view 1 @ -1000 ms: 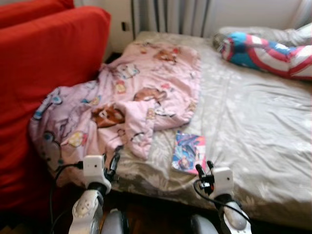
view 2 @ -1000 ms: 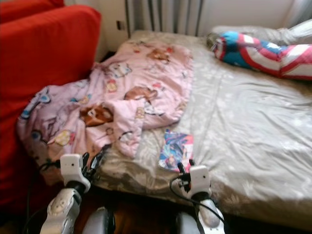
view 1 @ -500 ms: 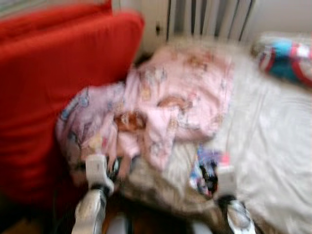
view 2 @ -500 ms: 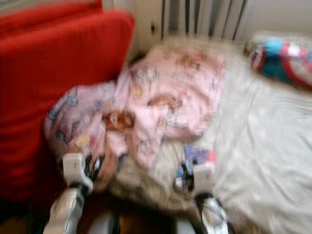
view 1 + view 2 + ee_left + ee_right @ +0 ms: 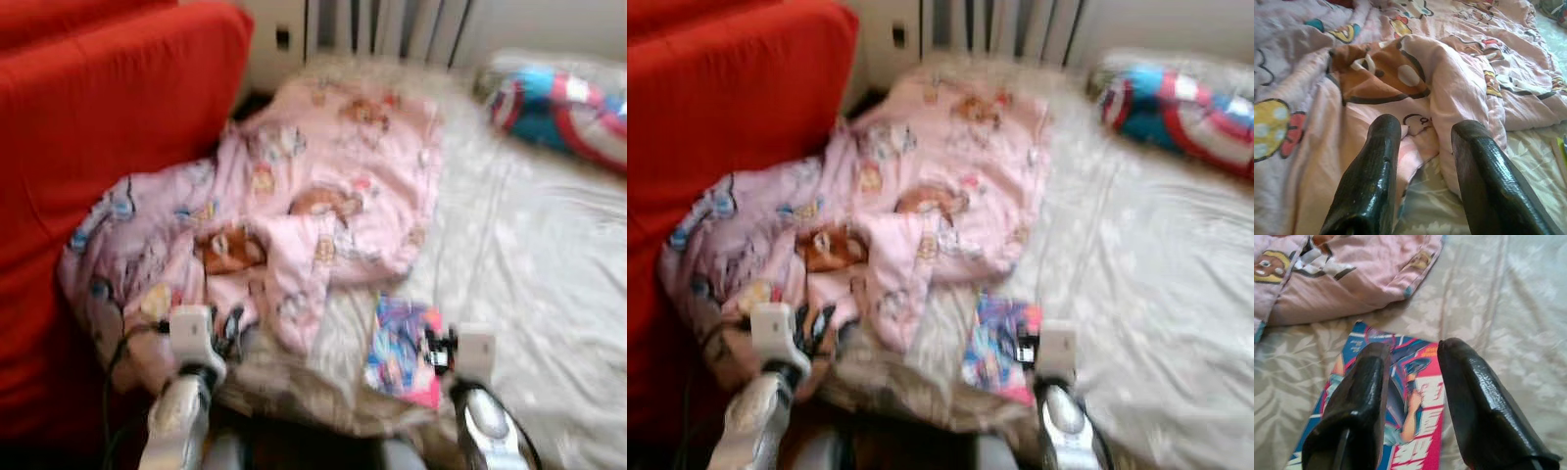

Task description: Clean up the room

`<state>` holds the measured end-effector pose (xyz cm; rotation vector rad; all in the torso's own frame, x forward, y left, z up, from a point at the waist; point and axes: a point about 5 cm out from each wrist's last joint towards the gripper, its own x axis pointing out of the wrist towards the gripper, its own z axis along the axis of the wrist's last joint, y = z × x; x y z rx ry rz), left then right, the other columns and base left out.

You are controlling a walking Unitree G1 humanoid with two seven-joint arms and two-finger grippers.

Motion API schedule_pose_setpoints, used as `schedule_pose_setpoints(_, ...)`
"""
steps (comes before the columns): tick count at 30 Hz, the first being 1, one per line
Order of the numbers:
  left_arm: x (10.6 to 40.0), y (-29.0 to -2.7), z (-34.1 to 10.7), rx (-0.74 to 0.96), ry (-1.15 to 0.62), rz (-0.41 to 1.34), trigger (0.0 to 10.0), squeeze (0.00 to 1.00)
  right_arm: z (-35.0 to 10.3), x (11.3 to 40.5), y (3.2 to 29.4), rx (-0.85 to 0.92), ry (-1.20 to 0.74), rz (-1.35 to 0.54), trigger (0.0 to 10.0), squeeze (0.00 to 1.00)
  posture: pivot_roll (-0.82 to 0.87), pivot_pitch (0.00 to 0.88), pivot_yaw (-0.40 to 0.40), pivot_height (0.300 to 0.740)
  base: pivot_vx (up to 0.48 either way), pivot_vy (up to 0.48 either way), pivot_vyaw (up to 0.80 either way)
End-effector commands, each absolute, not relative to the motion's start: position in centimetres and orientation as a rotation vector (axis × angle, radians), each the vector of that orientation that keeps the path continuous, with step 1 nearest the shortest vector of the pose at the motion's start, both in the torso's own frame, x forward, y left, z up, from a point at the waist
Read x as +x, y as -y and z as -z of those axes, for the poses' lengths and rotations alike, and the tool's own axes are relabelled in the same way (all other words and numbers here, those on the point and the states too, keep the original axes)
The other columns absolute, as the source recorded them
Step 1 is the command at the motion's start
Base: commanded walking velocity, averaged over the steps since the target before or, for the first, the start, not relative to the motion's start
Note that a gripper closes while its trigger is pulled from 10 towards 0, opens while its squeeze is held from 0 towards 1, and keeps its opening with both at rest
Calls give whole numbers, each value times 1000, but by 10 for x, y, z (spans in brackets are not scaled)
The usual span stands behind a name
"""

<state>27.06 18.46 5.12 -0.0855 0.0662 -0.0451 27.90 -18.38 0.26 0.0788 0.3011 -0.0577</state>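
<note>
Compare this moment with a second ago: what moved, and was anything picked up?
The right tool has come forward over the comic book near the bed's front edge; a second ago it sat just short of it. Its fingers are open, nothing gripped. The whole picture shifted, so the camera moved. The left tool stays by the pink blanket, open. Book and blanket lie as before.

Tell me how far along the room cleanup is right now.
Nothing looks tidied yet. The pink blanket lies crumpled across the bed against the red sofa, and the magazine lies flat on the sheet. In hand: the right end effector is open above the magazine, the left end effector open at the blanket's edge. Left: picking up the magazine, straightening the blanket.
</note>
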Motion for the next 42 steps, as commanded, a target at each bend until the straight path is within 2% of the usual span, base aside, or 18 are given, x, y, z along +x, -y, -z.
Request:
schedule_pose_setpoints(1, 272, -183, -53, -83, -67, 52, 10000, 0, 2, 277, 188, 103, -342, 86, 10000, 0, -53, 108, -43, 631, 0, 0, 0)
schedule_pose_setpoints(3, 279, -182, -60, -83, -47, 65, 10000, 0, 1, 286, 190, 172, -397, 120, 10000, 0, -39, 118, -38, 631, 0, 0, 0)
schedule_pose_setpoints(6, 284, -179, -63, -76, -39, 77, 10000, 0, 1, 291, 189, 156, -444, 136, 10000, 0, -33, 129, -31, 631, 0, 0, 0)
schedule_pose_setpoints(13, 293, -176, -69, -79, -26, 90, 10000, 0, -11, 306, 179, 165, -411, 138, 10000, 0, -22, 139, -21, 631, 0, 0, 0)
schedule_pose_setpoints(16, 296, -175, -70, -80, -25, 89, 10000, 0, -17, 311, 172, 108, -373, 100, 10000, 0, -29, 141, -20, 631, 0, 0, 0)
schedule_pose_setpoints(20, 294, -172, -68, -83, -27, 94, 10000, 0, -13, 308, 170, 110, -397, 89, 10000, 0, -34, 138, -19, 626, 0, 0, 0)
schedule_pose_setpoints(24, 292, -171, -66, -87, -33, 95, 10000, 0, -5, 300, 174, 102, -426, 114, 10000, 0, -31, 137, -20, 601, 0, 0, 0)
schedule_pose_setpoints(33, 288, -171, -63, -84, -43, 95, 10000, 0, -2, 299, 177, 80, -459, 134, 10000, 0, -22, 145, -21, 601, 0, 0, 0)
schedule_pose_setpoints(38, 285, -172, -62, -83, -45, 91, 10000, 0, -3, 301, 176, 135, -467, 143, 10000, 0, -19, 152, -20, 601, 0, 0, 0)
schedule_pose_setpoints(42, 280, -171, -60, -79, -53, 100, 10000, 0, 0, 301, 181, 291, -506, 228, 10000, 0, -8, 165, -17, 601, 0, 0, 0)
